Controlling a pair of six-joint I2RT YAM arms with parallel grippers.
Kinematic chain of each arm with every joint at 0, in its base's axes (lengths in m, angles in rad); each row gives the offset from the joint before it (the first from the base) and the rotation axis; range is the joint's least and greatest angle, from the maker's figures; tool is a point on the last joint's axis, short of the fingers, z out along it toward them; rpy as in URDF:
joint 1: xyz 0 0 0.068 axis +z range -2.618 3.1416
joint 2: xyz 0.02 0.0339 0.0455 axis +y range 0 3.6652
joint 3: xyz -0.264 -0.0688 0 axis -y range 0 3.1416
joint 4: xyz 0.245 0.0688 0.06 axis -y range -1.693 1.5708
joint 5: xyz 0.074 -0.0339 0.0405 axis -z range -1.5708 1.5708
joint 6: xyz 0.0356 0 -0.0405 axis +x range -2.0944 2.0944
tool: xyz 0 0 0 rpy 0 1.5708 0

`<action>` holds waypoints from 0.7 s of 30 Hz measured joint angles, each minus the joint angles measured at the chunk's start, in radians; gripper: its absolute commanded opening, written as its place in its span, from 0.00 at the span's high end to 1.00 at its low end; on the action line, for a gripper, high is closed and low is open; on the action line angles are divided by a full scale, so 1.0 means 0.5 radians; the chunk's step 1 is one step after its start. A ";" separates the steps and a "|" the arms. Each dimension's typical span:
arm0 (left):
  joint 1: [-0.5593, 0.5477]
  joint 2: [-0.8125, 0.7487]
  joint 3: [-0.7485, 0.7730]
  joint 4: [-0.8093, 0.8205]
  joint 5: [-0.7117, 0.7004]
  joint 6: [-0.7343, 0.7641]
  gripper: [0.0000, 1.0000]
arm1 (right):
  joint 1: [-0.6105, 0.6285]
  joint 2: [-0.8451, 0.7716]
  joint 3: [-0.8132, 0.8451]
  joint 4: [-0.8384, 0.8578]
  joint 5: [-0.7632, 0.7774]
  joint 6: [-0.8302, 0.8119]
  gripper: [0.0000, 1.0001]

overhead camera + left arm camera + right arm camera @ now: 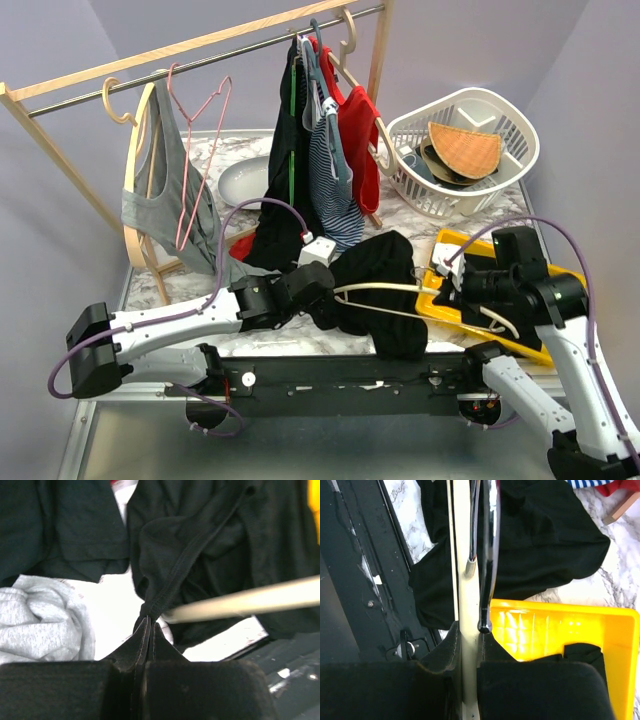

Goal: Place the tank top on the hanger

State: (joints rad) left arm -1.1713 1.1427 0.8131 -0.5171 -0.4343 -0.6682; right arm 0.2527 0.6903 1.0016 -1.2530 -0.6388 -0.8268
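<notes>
One tank top (210, 550) strap pinched in left tool (148, 628); hanger (466, 592) in right tool (468, 636).

Black tank top (385, 280), cream hanger (400, 289)

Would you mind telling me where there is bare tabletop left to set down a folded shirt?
The marble tabletop is bare behind the white bowl and in a narrow strip between the laundry basket and the yellow tray. The centre is crowded by the black tank top and the cream hanger.
</notes>
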 measured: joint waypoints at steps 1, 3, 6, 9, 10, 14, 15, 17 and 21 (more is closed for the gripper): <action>0.000 -0.013 0.010 -0.001 0.010 0.004 1.00 | 0.000 0.049 -0.008 0.026 -0.006 0.000 0.99; 0.000 -0.039 0.035 -0.001 0.039 0.006 1.00 | 0.000 0.161 -0.014 0.083 -0.032 0.001 0.99; 0.000 -0.088 0.089 -0.001 0.085 0.010 1.00 | 0.000 0.281 -0.016 0.150 -0.092 0.000 0.99; 0.000 -0.132 0.144 0.001 0.121 0.011 1.00 | 0.002 0.402 -0.016 0.211 -0.194 -0.006 0.99; 0.000 -0.137 0.160 0.001 0.129 0.011 1.00 | 0.008 0.433 -0.016 0.230 -0.233 -0.008 0.99; 0.000 -0.142 0.220 0.001 0.150 0.012 1.00 | 0.108 0.536 -0.015 0.316 -0.319 -0.002 0.99; 0.000 -0.140 0.239 -0.001 0.154 0.018 1.00 | 0.136 0.552 -0.015 0.336 -0.329 -0.001 0.99; 0.001 -0.131 0.281 -0.002 0.163 0.026 1.00 | 0.250 0.596 -0.015 0.407 -0.346 0.030 0.99; 0.002 -0.059 0.430 -0.008 0.198 0.060 1.00 | 0.401 0.660 -0.016 0.571 -0.361 0.079 0.99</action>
State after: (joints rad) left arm -1.1706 1.1133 1.0283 -0.5213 -0.3351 -0.6380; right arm 0.4534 1.0203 0.9936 -0.9676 -0.8192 -0.7872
